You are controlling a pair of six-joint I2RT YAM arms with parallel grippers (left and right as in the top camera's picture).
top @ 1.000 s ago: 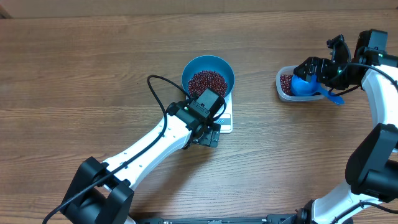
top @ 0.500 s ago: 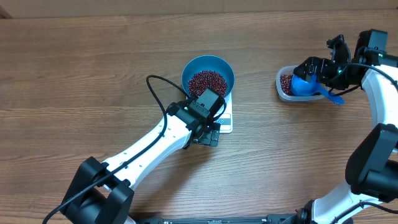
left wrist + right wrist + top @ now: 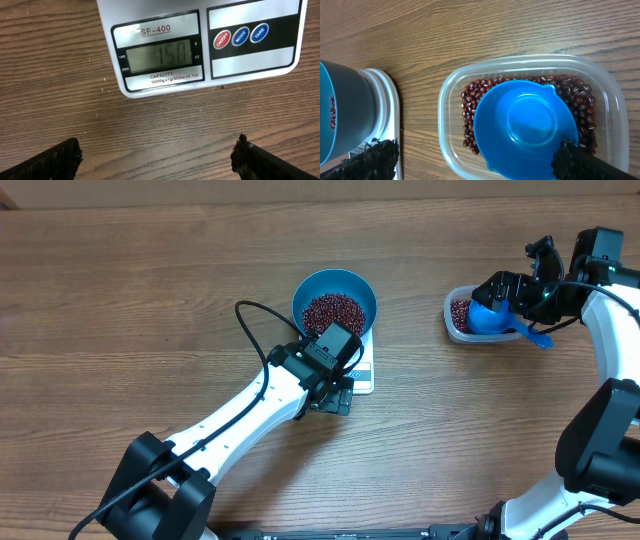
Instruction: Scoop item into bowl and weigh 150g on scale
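The blue bowl [image 3: 335, 288] holds a heap of dark red-brown beans [image 3: 334, 312] and stands on the white scale [image 3: 363, 376]. In the left wrist view the scale [image 3: 200, 45] shows 150 on its display [image 3: 159, 54]. My left gripper [image 3: 157, 160] hangs open over bare wood just in front of the scale, seen from overhead as the left gripper [image 3: 338, 398]. My right gripper [image 3: 475, 152] is open above the clear tub [image 3: 451, 145]. More beans [image 3: 470, 110] lie in that tub, with the blue scoop [image 3: 525, 125] resting loose on them.
The clear tub [image 3: 453, 320] sits at the right, the scoop's handle [image 3: 537, 337] sticking out over its near rim. The right gripper [image 3: 518, 275] hovers over it. The bowl [image 3: 340, 115] and the scale's edge [image 3: 382, 110] show at the left of the right wrist view.
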